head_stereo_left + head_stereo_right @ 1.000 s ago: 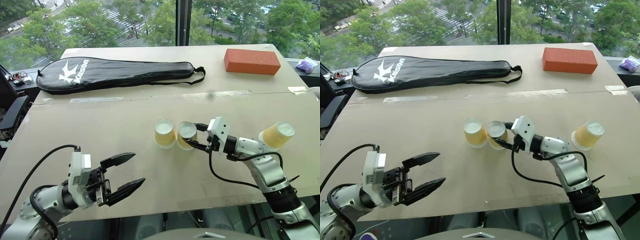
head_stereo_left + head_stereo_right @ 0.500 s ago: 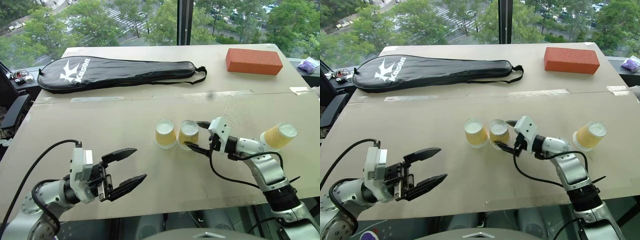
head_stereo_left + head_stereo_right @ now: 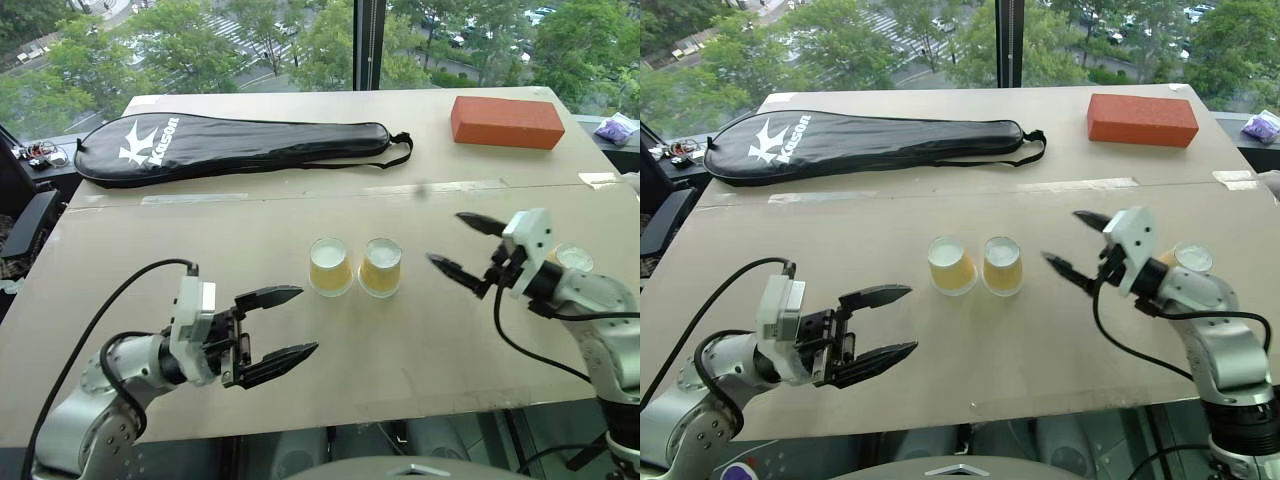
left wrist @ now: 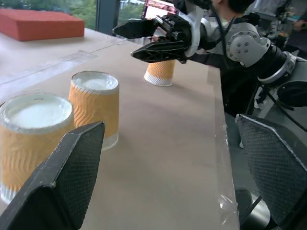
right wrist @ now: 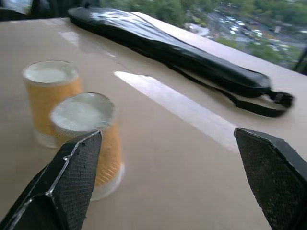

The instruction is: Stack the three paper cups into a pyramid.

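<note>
2 paper cups (image 3: 330,266) (image 3: 380,266) upside down, side by side mid table; 3rd cup (image 4: 160,72) behind r gripper (image 3: 459,243), jaws apart, empty. l gripper (image 3: 283,322) spread, holding nothing.

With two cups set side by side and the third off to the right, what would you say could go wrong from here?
1. The third cup stands right behind the open right gripper; the arm could knock it over.
2. The two base cups stand upside down, close together; a nudge while placing could spread or topple them.
3. The open left gripper hovers near the left cup; a reach forward could bump the base.
</note>
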